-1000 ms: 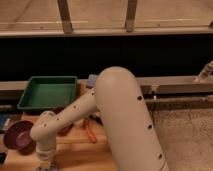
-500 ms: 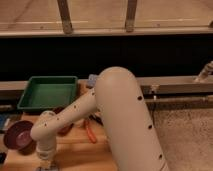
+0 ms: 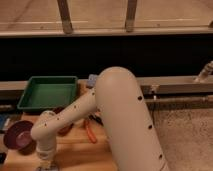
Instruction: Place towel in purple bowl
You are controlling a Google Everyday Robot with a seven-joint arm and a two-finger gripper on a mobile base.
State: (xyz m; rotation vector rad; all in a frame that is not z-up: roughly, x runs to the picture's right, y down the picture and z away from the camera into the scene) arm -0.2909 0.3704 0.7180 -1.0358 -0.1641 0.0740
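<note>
The purple bowl (image 3: 17,135) sits on the wooden table top (image 3: 75,155) at the left, below the green tray. My white arm bends down across the table, and its wrist ends at the bottom edge just right of the bowl. The gripper (image 3: 45,166) is there, mostly cut off by the frame edge. No towel shows; it is hidden or out of view.
A green tray (image 3: 47,92) stands at the back left of the table. An orange object (image 3: 90,133) lies beside my arm, and a dark reddish item (image 3: 65,129) is partly behind it. A small blue thing (image 3: 92,79) sits to the right of the tray. A dark rail runs behind.
</note>
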